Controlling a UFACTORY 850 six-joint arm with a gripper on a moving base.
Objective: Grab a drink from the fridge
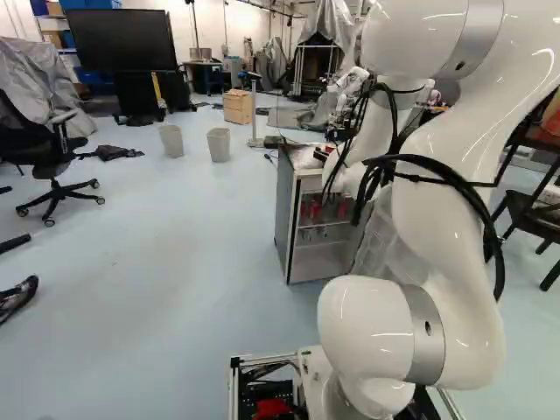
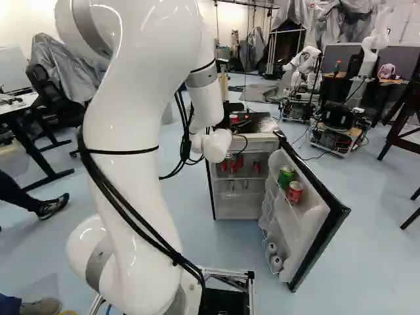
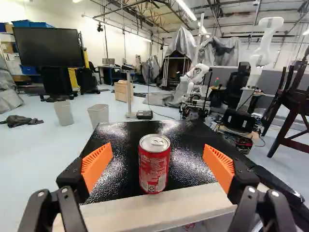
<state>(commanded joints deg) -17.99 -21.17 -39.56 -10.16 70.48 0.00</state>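
Note:
In the right base view the gripper [image 2: 236, 119] shows only partly, over the fridge top beyond the arm's end. The wrist view has the gripper [image 3: 158, 163] open, a pad to each side of a red can [image 3: 154, 164], with gaps on both sides. That can stands upright on the black fridge top [image 3: 123, 145] near its pale front edge. The fridge [image 1: 282, 219] is open, its door [image 2: 318, 226] swung out to the right in the right base view. Red cans [image 2: 233, 165] sit inside; a green can [image 2: 285, 176] and another red can [image 2: 294, 191] sit in the door.
Two bins [image 1: 219, 144], a wooden cabinet [image 1: 237, 106] and a pole stand are beyond the fridge. Another robot [image 2: 305, 65] stands farther back. An office chair [image 1: 54, 157] and a person's shoe [image 1: 17, 297] are at the left; dark chairs [image 1: 538, 210] stand at the right.

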